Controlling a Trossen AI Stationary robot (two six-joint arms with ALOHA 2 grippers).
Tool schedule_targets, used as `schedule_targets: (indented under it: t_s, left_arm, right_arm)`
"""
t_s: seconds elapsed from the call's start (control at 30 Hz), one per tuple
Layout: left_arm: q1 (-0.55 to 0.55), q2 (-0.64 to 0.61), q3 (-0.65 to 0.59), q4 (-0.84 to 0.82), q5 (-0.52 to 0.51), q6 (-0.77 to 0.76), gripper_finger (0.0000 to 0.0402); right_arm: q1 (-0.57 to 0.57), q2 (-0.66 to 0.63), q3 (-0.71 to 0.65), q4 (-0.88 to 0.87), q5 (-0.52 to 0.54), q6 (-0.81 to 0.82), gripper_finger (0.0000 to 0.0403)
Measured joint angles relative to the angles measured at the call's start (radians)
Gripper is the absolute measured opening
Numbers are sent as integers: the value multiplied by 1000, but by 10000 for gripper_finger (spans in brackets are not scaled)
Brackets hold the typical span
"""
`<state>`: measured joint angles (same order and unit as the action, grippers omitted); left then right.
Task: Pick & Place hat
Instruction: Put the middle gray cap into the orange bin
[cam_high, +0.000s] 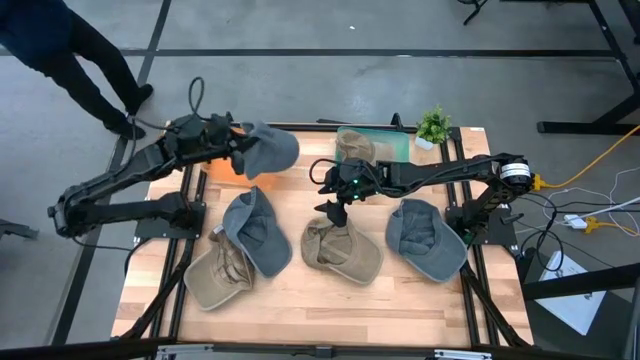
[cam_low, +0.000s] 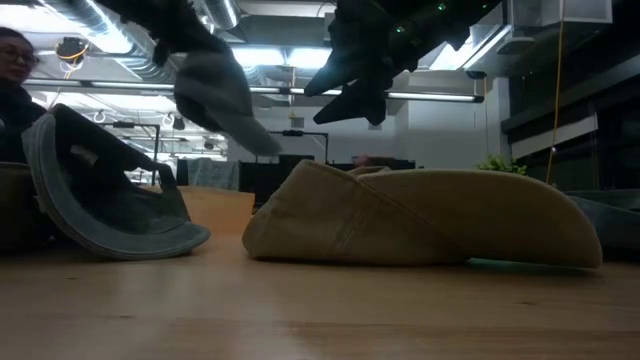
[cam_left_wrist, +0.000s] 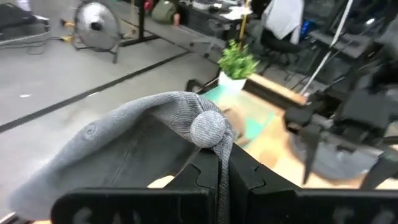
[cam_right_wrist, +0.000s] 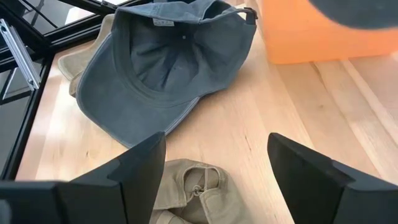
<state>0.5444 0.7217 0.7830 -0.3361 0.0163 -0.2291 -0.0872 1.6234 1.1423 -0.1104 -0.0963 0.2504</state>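
Stretching across the scene, the wooden tabletop (cam_high: 300, 290) carries several caps: a grey cap (cam_high: 258, 230) lying inside-up at left centre, overlapping a tan cap (cam_high: 215, 275) near the front left corner, a second tan cap (cam_high: 340, 250) at the middle, and another grey cap (cam_high: 425, 238) to the right. An orange bin (cam_high: 222, 168) and a green bin (cam_high: 385, 147) stand along the far edge, with a small potted plant (cam_high: 433, 125) at the far right corner. The left gripper (cam_high: 240, 150) has its jaws closed tight on a grey hat (cam_high: 268, 150), held in the air above the orange bin. The right gripper (cam_high: 335, 210) hangs just over the middle tan cap with jaws spread wide and nothing between them. No readable writing or logo shows on any cap.
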Motion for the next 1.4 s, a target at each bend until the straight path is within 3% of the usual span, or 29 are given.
schedule_targets:
  t_s: [0.3, 0.57, 0.7, 0.93, 1.17, 1.27, 1.4]
  left_arm:
    - [90, -37, 0, -271, -78, 100, 4]
    - [144, -35, 0, -290, -199, 257, 4]
    - [183, -34, 0, -288, -211, 279, 4]
    - [244, 39, -42, -296, 39, 246, 4]
    - [246, 132, -76, -258, 183, 247, 4]
    - [250, 137, -76, -255, 191, 274, 4]
    - [283, 136, -76, -259, 115, 269, 4]
  right_arm:
    - [-4, 0, 0, 0, 51, -26, 279]
    - [-23, 0, 0, 1, 53, -24, 279]
    - [-36, 0, 0, 1, 53, -22, 279]
    - [-57, 0, 0, 1, 53, -50, 279]
    - [-74, 0, 0, 5, 52, -56, 279]
    - [-78, 0, 0, 5, 52, -56, 279]
    - [-79, 0, 0, 6, 52, -59, 279]
